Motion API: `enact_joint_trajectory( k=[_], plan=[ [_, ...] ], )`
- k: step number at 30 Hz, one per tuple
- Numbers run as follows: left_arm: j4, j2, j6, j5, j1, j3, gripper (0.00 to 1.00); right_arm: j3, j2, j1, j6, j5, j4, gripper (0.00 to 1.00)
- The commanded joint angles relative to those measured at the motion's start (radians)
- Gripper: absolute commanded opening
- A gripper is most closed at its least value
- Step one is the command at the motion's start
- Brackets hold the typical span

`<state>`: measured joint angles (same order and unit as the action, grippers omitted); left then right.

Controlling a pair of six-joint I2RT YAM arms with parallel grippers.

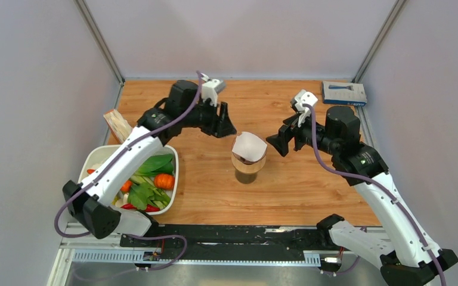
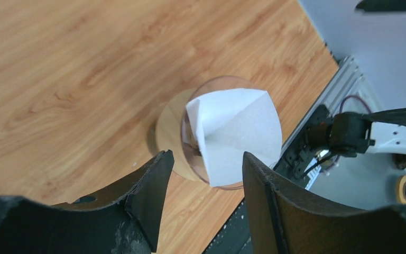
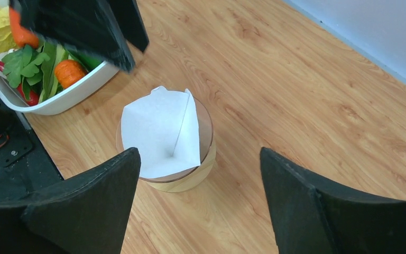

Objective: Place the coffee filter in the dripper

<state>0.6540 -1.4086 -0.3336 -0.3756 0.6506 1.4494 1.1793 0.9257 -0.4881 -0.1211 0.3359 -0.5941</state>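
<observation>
The white paper coffee filter [image 1: 248, 146] stands opened as a cone inside the dripper [image 1: 249, 162], its upper edges rising above the clear rim. Seen from the left wrist, the filter [image 2: 238, 129] fills the dripper's funnel above the tan ring base [image 2: 168, 138]. My left gripper [image 1: 226, 130] hovers just up-left of it, open, with nothing between its fingers [image 2: 206, 155]. My right gripper [image 1: 276, 146] is to the right of the dripper, wide open and empty [image 3: 199, 151]. In the right wrist view the filter [image 3: 158, 129] sits in the dripper [image 3: 193, 180], touched by neither gripper.
The dripper sits on a small brown glass cup [image 1: 247, 175]. A white bowl [image 1: 175, 174] of vegetables is at the left front, with a tan packet [image 1: 117, 125] behind it. A blue box [image 1: 344, 93] lies at the far right corner. A black rail [image 1: 226, 237] runs along the near edge.
</observation>
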Motion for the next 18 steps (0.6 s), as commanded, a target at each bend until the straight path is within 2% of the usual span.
enact_joint_trajectory(
  k=[1, 5, 8, 11, 15, 18],
  plan=[
    [-0.166, 0.153, 0.012, -0.191, -0.108, -0.056, 0.60, 0.042, 0.011, 0.026, -0.044, 0.149, -0.010, 0.81],
    [-0.271, 0.188, 0.026, -0.352, -0.122, -0.147, 0.47, 0.047, 0.058, 0.035, -0.042, 0.249, -0.013, 0.65],
    [-0.314, 0.168, -0.023, -0.411, -0.123, -0.179, 0.27, 0.048, 0.089, 0.041, -0.041, 0.303, -0.011, 0.56],
    [-0.383, 0.146, -0.076, -0.438, -0.122, -0.218, 0.15, 0.028, 0.107, 0.041, -0.041, 0.329, -0.002, 0.49],
    [-0.395, 0.108, -0.110, -0.436, -0.110, -0.232, 0.06, -0.012, 0.129, 0.042, -0.044, 0.362, -0.001, 0.42],
    [-0.371, 0.085, -0.097, -0.417, -0.095, -0.238, 0.05, -0.030, 0.149, 0.041, -0.050, 0.367, -0.003, 0.40]
  ],
)
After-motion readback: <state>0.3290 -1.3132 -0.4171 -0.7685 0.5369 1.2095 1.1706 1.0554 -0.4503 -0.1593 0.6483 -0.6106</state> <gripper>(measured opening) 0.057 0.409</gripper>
